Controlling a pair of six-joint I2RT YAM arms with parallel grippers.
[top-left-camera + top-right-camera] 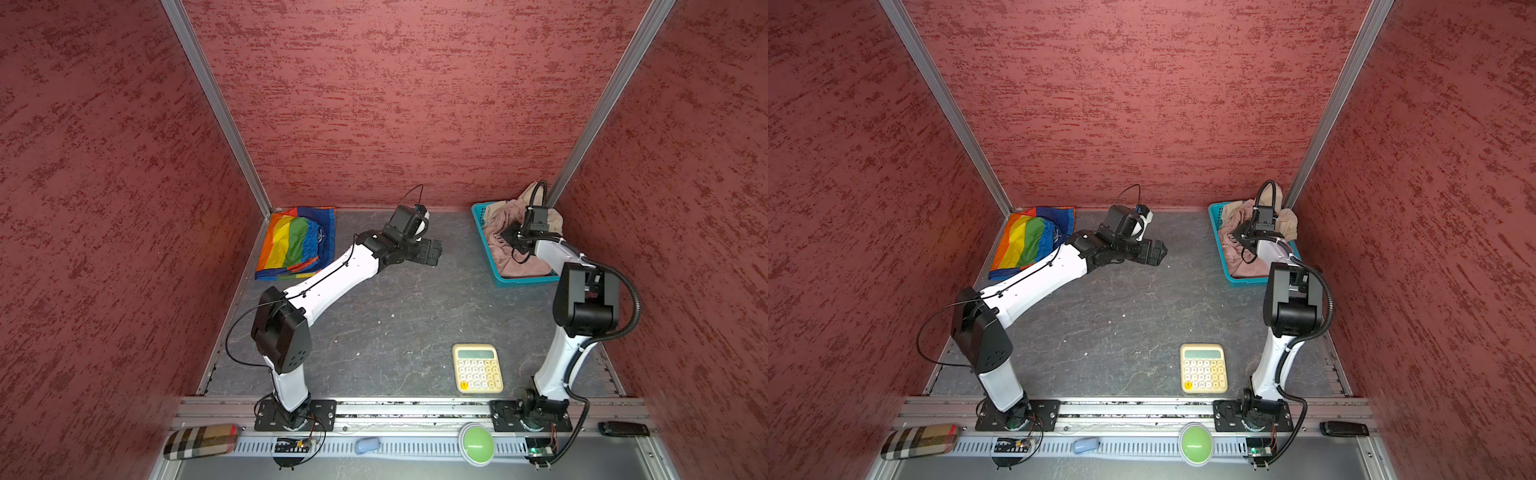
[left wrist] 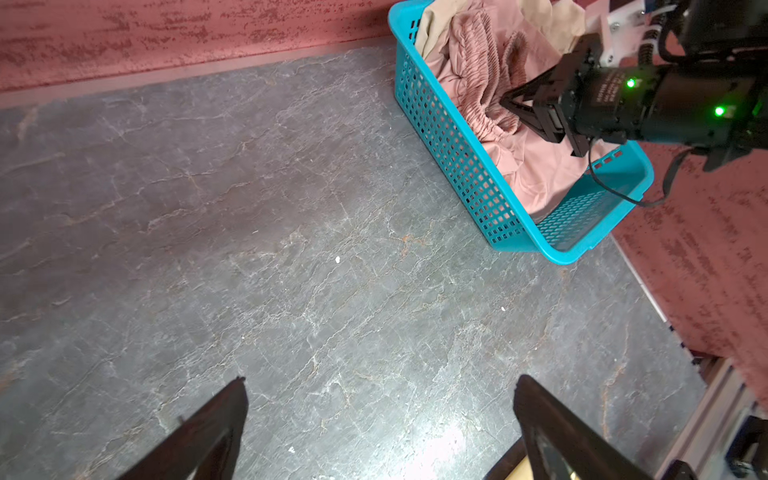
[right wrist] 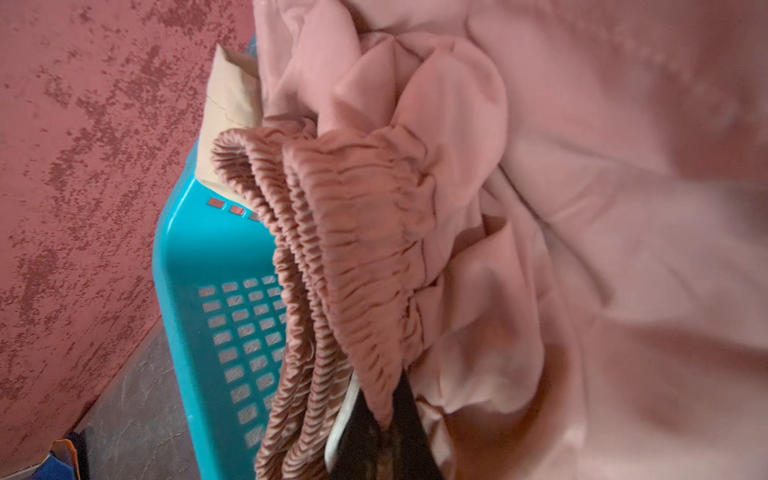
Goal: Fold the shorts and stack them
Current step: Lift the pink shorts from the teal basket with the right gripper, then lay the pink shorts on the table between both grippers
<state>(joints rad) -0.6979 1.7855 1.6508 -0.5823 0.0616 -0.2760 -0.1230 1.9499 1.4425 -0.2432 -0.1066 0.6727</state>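
Right of centre in a top view, the right end effector is clamped on the dusty pink gathered fabric shorts in the teal perforated plastic basket. Near centre, the left end effector has its jaws apart.

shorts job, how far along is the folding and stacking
Done: the rainbow shorts look folded, lying flat in the far left corner of the table. In hand: the right gripper is shut on the gathered waistband of the pink shorts inside the teal basket, not yet lifted out. Left: the beige shorts sit bunched beside the pink pair in the basket; both need folding and stacking. The left gripper hangs open over bare table.
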